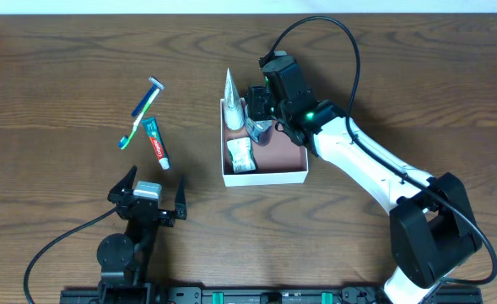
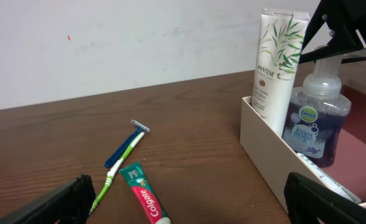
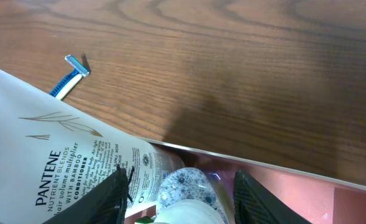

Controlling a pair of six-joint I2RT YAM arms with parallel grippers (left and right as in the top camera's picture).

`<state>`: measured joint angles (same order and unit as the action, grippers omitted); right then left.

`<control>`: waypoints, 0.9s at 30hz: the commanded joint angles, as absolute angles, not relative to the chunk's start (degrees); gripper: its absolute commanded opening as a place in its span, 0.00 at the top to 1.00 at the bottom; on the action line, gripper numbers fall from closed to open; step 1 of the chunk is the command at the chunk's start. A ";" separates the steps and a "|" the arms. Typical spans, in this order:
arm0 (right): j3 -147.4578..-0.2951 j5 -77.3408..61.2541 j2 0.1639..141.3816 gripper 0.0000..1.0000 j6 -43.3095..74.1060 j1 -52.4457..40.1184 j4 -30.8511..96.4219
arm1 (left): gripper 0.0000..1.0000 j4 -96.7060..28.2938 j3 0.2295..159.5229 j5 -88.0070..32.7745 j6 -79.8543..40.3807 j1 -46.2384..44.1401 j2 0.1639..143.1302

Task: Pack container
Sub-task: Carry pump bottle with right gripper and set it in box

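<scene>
The container (image 1: pixel 265 178) is a shallow white-walled box with a pink inside, at mid-table. A white Pantene tube (image 1: pixel 233 101) leans upright in its far left corner, beside a blue Dettol soap bottle (image 1: pixel 259 128). A small white packet (image 1: pixel 240 156) lies flat in it. My right gripper (image 3: pixel 178 199) hangs over the soap bottle (image 3: pixel 183 186), open, a gap showing on each side of the pump top. My left gripper (image 1: pixel 149 198) stands wide open near the front edge, holding nothing. A Colgate toothpaste tube (image 1: pixel 156 142), a green toothbrush (image 1: pixel 137 127) and a blue razor (image 1: pixel 147 97) lie left of the container.
The right arm (image 1: pixel 375 169) reaches in from the front right, over the container's right side. Its black cable (image 1: pixel 316 25) loops above the far table. In the left wrist view the container's near wall (image 2: pixel 263 149) stands to the right of the toothpaste (image 2: pixel 144 200).
</scene>
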<state>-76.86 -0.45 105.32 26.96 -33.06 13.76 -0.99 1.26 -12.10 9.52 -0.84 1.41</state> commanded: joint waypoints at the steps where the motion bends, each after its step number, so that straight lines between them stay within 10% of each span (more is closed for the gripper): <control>1: -77.97 -0.21 105.51 0.48 27.83 -33.39 13.52 | 0.02 -2.76 0.23 -13.69 10.46 -0.60 1.45; 15: -78.00 1.43 92.73 0.32 28.45 -31.16 16.88 | 0.02 -2.76 0.23 -13.69 10.46 -0.60 1.45; 27: -77.84 2.50 93.73 0.62 34.33 -29.19 33.50 | 0.02 -2.76 0.23 -13.72 10.46 -0.60 1.45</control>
<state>-77.80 1.96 91.50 32.08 -28.84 32.77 -0.99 1.26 -12.10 9.52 -0.84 1.41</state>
